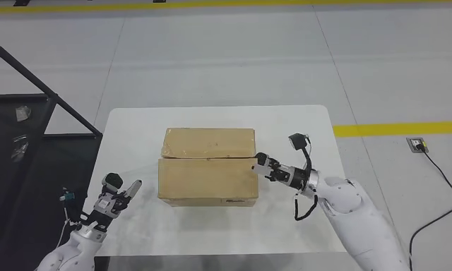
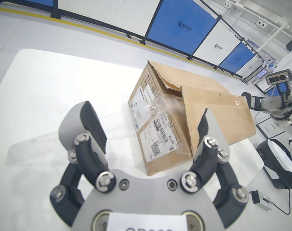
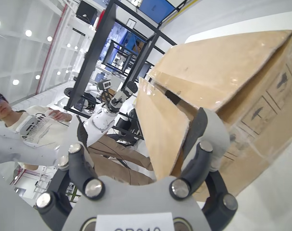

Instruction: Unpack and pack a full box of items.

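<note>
Opening the box (image 1: 206, 169), my right gripper (image 3: 140, 121) sat spread astride a flap (image 3: 158, 135), my left gripper (image 2: 146, 110) spread and idle; next, I judged, pinch and lift.

1. The inside of the box (image 1: 207, 173) is hidden. From above, its top flaps cover it.
2. A dark gap (image 3: 172, 96) shows under the box's top, too dark to tell what is in there.
3. The raised flap (image 3: 158, 131) sits between the fingers of the right gripper (image 3: 139, 118). I cannot tell if the finger (image 3: 203, 126) next to the box touches it.
4. In the right wrist view, one end of the box is cut off by the picture's edge.
5. One finger (image 2: 204, 126) of the left gripper (image 2: 147, 110) covers a corner of the raised flap (image 2: 218, 114).
</note>
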Controlling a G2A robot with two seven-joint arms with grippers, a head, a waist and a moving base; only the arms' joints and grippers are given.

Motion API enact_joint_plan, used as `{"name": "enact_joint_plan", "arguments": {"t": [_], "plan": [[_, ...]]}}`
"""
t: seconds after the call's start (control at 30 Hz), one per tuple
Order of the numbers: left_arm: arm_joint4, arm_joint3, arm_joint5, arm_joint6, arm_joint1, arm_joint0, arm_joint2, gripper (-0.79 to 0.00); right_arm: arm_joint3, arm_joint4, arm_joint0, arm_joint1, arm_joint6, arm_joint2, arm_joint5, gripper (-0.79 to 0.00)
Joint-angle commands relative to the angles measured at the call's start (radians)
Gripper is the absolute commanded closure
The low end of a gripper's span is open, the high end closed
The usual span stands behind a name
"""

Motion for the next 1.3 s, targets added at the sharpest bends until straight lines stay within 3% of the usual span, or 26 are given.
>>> {"name": "enact_joint_plan", "arguments": {"t": [0.0,0.17,0.23,0.47,0.67,0.93,1.13,1.27], "plan": [[0.002,0.000,0.004,0.000,0.000,-0.003,0.003,-0.785,-0.013,0.050,-0.005,0.003,0.042,0.004,-0.023,-0.785],[0.006,-0.010,0.017,0.009,-0.001,-0.008,0.009,-0.785,-0.072,0.159,-0.041,0.022,0.191,0.026,-0.091,-0.785],[0.010,-0.015,0.017,0.012,-0.001,-0.009,0.011,-0.785,-0.125,0.177,-0.063,0.035,0.228,0.031,-0.066,-0.785],[0.052,-0.025,-0.075,0.013,0.004,-0.010,0.013,-0.785,-0.312,0.055,-0.176,0.111,0.251,0.034,-0.044,-0.785],[0.109,-0.024,-0.158,-0.030,0.013,-0.014,0.014,-0.785,-0.383,-0.069,-0.222,0.183,0.237,-0.024,-0.057,-0.785],[0.268,0.004,-0.286,-0.160,0.033,-0.024,0.032,-0.785,-0.357,-0.113,-0.177,0.237,0.205,-0.123,-0.090,-0.785],[0.368,0.013,-0.272,-0.138,0.038,-0.020,0.052,-0.785,-0.341,-0.002,-0.116,0.249,0.200,-0.147,-0.086,-0.785],[0.388,0.018,-0.260,-0.123,0.038,-0.020,0.062,-0.785,-0.322,0.113,-0.073,0.240,0.125,-0.138,0.050,-0.785]]}}
